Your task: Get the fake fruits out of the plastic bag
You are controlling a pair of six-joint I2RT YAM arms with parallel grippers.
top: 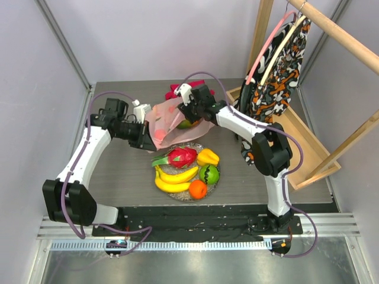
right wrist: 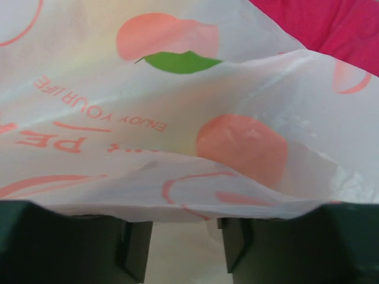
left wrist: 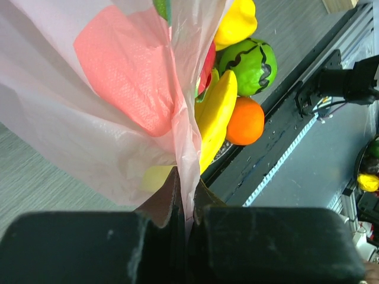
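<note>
The pale pink plastic bag [top: 169,121] hangs lifted between both arms, behind the glittery plate [top: 214,188]. My left gripper [top: 144,135] is shut on the bag's left edge; in the left wrist view the film [left wrist: 118,89] runs pinched between the jaws of the left gripper [left wrist: 188,198]. My right gripper [top: 188,112] is at the bag's right side; in its wrist view the right gripper [right wrist: 185,248] stands open, and the printed bag [right wrist: 177,89] drapes across its fingertips. A green-yellow fruit [top: 185,124] shows through the bag. On the plate lie a dragon fruit [top: 182,157], bananas [top: 174,177], a small watermelon [top: 209,174], an orange [top: 198,189] and a yellow pepper piece [top: 208,157].
A folded red cloth [top: 174,90] lies behind the bag. At the right stands a wooden rack [top: 308,148] with patterned clothes [top: 278,71] hanging from its rail. Grey walls close in the table on both sides.
</note>
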